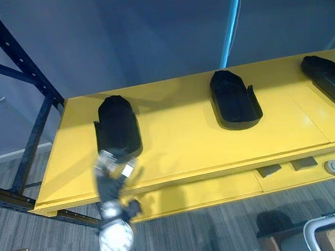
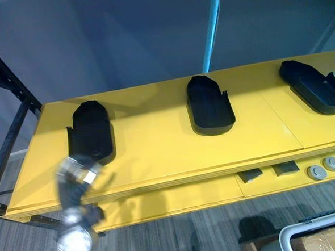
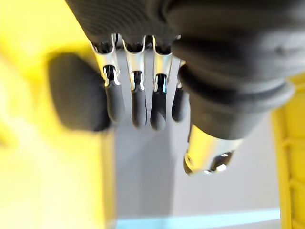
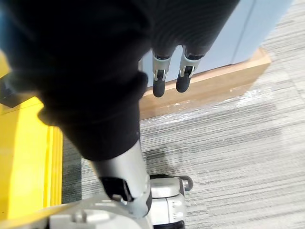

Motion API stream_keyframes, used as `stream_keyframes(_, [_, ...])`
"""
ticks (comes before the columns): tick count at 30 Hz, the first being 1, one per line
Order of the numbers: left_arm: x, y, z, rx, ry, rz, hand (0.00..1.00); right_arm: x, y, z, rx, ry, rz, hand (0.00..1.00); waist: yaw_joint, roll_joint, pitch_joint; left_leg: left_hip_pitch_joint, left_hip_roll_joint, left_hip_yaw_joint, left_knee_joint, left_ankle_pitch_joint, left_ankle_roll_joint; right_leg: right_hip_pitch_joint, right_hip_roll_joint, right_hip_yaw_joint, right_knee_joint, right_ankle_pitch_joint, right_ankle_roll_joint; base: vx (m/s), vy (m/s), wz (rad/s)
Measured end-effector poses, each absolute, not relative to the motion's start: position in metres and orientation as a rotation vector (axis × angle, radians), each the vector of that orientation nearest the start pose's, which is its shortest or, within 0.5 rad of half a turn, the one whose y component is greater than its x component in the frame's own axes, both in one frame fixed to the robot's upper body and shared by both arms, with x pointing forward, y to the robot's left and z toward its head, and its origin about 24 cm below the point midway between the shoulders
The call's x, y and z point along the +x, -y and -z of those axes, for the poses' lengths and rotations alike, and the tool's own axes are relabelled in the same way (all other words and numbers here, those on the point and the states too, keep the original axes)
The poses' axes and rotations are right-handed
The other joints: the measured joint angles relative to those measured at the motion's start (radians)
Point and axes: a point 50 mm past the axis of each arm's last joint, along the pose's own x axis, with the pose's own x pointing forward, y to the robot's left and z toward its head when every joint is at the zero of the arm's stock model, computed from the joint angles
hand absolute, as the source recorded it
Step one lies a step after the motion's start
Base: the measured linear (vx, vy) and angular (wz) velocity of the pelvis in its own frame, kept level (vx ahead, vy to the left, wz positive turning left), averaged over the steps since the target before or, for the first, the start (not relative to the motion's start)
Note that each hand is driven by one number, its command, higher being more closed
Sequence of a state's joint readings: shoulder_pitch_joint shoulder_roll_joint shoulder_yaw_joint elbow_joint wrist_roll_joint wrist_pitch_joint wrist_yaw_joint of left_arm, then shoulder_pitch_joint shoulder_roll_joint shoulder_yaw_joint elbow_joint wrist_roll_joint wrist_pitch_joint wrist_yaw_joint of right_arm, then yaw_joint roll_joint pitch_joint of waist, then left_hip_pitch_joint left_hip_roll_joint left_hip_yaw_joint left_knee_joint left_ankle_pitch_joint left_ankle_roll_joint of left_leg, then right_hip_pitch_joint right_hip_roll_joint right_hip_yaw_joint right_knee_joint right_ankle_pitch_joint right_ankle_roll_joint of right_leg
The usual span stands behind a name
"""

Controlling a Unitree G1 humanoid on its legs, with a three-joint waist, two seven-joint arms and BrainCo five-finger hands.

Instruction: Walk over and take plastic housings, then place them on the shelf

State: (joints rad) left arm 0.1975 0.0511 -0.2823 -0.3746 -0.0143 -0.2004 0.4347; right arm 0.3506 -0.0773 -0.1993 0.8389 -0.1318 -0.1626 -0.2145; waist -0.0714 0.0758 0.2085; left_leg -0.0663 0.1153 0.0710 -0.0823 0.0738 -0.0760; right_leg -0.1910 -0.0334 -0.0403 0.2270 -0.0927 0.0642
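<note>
Left wrist view shows us our left hand, fingers straight and empty, near the black plastic housing at the yellow shelf's left end; a stray brush could knock it off the shelf's front edge. Our right hand hangs relaxed, holding nothing, off the shelf.

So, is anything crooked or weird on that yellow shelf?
Nothing broken or spilled. The right-hand black plastic housing sits turned at a slant on the yellow shelf, while the middle housing and left housing point straight back.
</note>
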Motion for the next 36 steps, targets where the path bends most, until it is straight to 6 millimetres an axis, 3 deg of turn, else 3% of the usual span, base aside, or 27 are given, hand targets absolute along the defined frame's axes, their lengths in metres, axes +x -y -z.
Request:
stream_keyframes(5, [0.2, -0.121, -0.097, -0.15, 0.346, -0.178, 1.0, 0.036, 0.228, 0.147, -0.246, -1.015, 0.4, 0.0, 0.016, -0.007, -0.012, -0.045, 0.014, 0.005, 0.019, -0.007, -0.009, -0.03, 0.015, 0.006, -0.009, 0.0, 0.001, -0.03, -0.01, 0.0])
stream_keyframes(11, [0.212, -0.131, -0.095, -0.13, 0.349, -0.21, 1.0, 0.04, 0.227, 0.147, -0.266, -1.013, 0.368, 0.0, 0.038, -0.02, -0.008, -0.093, 0.015, -0.005, 0.023, -0.002, -0.013, -0.065, 0.018, -0.001, -0.012, 0.01, -0.015, 0.03, -0.001, 0.06])
stream_keyframes(18, [0.236, -0.151, -0.107, -0.11, 0.41, -0.318, 1.0, 0.047, 0.224, 0.15, -0.253, -1.015, 0.367, 0.0, 0.035, -0.044, 0.012, -0.122, 0.015, -0.005, 0.028, -0.002, -0.013, -0.087, 0.019, 0.003, -0.021, 0.013, -0.02, 0.03, 0.001, 0.02])
stream_keyframes(23, [0.249, -0.176, -0.114, -0.077, 0.44, -0.431, 1.0, 0.052, 0.222, 0.151, -0.233, -1.015, 0.382, 0.0, 0.024, -0.053, 0.049, -0.124, 0.013, -0.005, 0.028, -0.002, -0.013, -0.088, 0.018, 0.003, -0.028, 0.014, -0.022, -0.01, -0.001, 0.0])
stream_keyframes(29, [0.258, -0.191, -0.128, -0.109, 0.487, -0.457, 1.0, 0.063, 0.224, 0.151, -0.217, -1.003, 0.404, 0.0, 0.023, -0.054, 0.065, -0.139, 0.012, -0.008, 0.028, -0.002, -0.013, -0.106, 0.018, 0.004, -0.028, 0.015, -0.023, 0.0, 0.0, 0.0])
stream_keyframes(36, [0.27, -0.211, -0.135, -0.097, 0.502, -0.504, 1.0, 0.079, 0.224, 0.148, -0.213, -0.966, 0.401, 0.0, 0.002, -0.055, 0.078, -0.138, 0.012, -0.007, 0.028, -0.002, -0.013, -0.106, 0.017, 0.006, -0.028, 0.015, -0.023, 0.0, 0.0, 0.0])
